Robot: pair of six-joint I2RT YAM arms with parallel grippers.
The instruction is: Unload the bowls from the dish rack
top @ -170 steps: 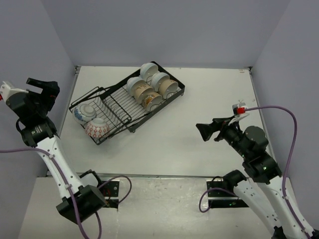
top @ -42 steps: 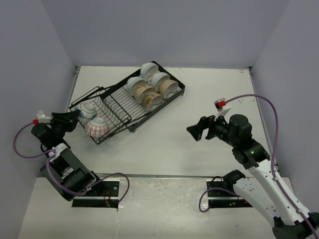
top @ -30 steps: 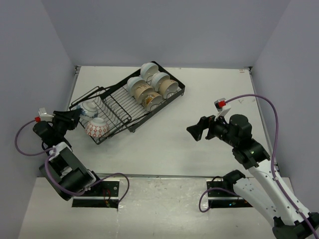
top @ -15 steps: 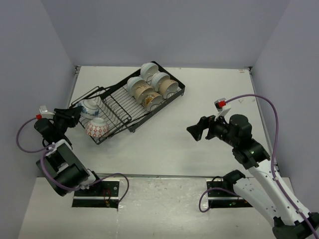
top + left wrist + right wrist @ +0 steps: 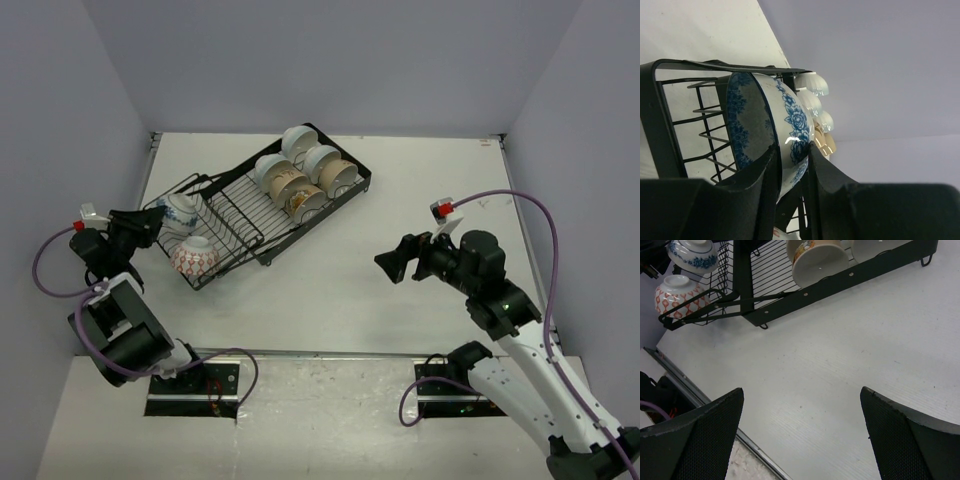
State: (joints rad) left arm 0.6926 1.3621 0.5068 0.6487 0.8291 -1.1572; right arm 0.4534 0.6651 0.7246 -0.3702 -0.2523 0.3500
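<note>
The black wire dish rack (image 5: 300, 225) lies slantwise across the table's back left. At its near left end my left gripper (image 5: 150, 222) is shut on the rim of the blue-and-white bowl (image 5: 181, 212). In the left wrist view one finger is inside the bowl (image 5: 785, 125) and one outside, with the gripper (image 5: 792, 160) pinching its wall. A red-patterned bowl (image 5: 195, 258) sits just in front of it in the rack. Several white and beige bowls (image 5: 300, 170) fill the far end. My right gripper (image 5: 385, 262) hangs open over bare table, apart from the rack.
The right wrist view shows the rack's side bar (image 5: 805, 290), a beige bowl (image 5: 817, 262), the red-patterned bowl (image 5: 680, 296) and the blue-and-white bowl (image 5: 692, 255). The table's near edge strip (image 5: 715, 410) runs below the right gripper (image 5: 802, 390). Walls close in left and right.
The left gripper has narrowed onto the blue-and-white bowl's rim, and the bowl has risen and shifted slightly toward the back. The right arm has moved down slightly.
</note>
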